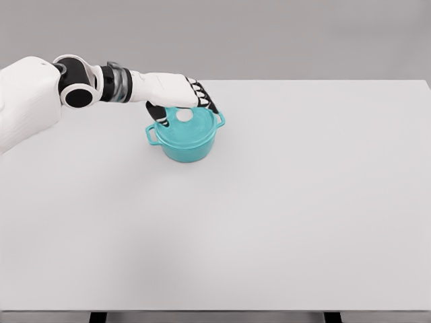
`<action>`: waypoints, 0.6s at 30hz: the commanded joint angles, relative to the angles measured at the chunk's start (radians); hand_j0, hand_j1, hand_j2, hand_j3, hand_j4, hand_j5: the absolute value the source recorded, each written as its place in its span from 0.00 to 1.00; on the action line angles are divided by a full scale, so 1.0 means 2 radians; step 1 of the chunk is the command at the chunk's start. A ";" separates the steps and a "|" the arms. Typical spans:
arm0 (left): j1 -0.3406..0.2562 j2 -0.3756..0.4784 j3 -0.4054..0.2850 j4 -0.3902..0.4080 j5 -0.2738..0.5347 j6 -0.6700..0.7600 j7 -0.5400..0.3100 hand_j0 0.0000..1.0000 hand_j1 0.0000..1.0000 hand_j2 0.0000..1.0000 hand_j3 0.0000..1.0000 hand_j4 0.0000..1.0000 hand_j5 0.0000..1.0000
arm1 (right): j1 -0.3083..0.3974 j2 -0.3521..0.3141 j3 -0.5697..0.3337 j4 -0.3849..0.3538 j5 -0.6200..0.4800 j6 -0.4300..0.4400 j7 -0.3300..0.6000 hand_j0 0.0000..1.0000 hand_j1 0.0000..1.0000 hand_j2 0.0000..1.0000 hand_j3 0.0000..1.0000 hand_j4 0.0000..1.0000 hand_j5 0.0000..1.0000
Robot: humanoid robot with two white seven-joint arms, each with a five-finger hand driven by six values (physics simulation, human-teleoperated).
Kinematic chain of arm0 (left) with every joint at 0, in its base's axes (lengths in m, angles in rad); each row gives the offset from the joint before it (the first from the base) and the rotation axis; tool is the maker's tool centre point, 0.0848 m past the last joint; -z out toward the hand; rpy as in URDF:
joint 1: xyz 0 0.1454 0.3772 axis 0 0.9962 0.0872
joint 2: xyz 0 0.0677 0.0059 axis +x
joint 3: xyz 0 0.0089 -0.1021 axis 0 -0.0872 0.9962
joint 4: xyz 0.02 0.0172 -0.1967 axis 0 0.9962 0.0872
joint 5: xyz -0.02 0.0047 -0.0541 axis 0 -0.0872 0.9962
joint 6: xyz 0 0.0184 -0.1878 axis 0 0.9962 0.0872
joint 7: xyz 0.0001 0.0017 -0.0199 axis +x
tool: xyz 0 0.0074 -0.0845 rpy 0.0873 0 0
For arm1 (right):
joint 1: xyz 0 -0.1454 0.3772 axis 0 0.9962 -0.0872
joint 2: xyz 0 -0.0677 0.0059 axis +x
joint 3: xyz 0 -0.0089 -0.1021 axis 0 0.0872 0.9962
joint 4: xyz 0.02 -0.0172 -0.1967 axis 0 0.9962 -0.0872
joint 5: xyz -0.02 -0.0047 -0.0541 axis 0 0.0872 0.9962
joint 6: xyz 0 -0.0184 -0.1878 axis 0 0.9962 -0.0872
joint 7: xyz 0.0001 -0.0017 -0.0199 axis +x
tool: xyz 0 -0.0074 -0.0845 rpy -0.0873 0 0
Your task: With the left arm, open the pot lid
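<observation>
- A teal pot [187, 141] is seen standing upright on the pale grey tabletop [283, 215], in the far left part of it, well apart from every edge.
- Two small loop handles are carried by the pot – one at its near left side, one at its far right side.
- The lid [192, 126], of the same teal, is seated flat on the pot's rim, and a white round knob [184, 116] is shown just left of the lid's middle.
- The left arm is brought in from the picture's left edge, its white forearm held level above the tabletop.
- The left hand [176, 94] is placed over the back of the lid; its dark-tipped fingers [205, 101] are curved down past the knob (towards the far right handle), while the thumb is lowered on the left side of the lid.
- The knob is not yet gripped – the fingers and thumb are still seen spread wide on either side of it.
</observation>
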 commanded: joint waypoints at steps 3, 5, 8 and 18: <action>-0.001 -0.001 -0.002 0.001 -0.001 0.001 0.000 0.80 0.80 0.80 0.80 0.80 0.80 | 0.000 0.000 0.000 -0.001 0.000 0.000 0.000 1.00 1.00 1.00 1.00 1.00 1.00; -0.001 -0.004 -0.003 0.002 -0.001 0.001 0.000 0.80 0.80 0.80 0.80 0.80 0.80 | 0.000 0.000 0.000 -0.001 0.000 0.000 0.000 1.00 1.00 1.00 1.00 1.00 1.00; 0.000 -0.007 -0.003 0.012 -0.001 0.001 0.000 0.80 0.80 0.80 0.80 0.80 0.80 | 0.000 0.000 0.000 -0.001 0.000 0.000 0.000 1.00 1.00 1.00 1.00 1.00 1.00; 0.000 -0.008 -0.003 0.015 -0.002 0.001 -0.001 0.80 0.80 0.80 0.80 0.80 0.80 | 0.000 0.000 0.000 0.000 0.000 0.000 0.000 1.00 1.00 1.00 1.00 1.00 1.00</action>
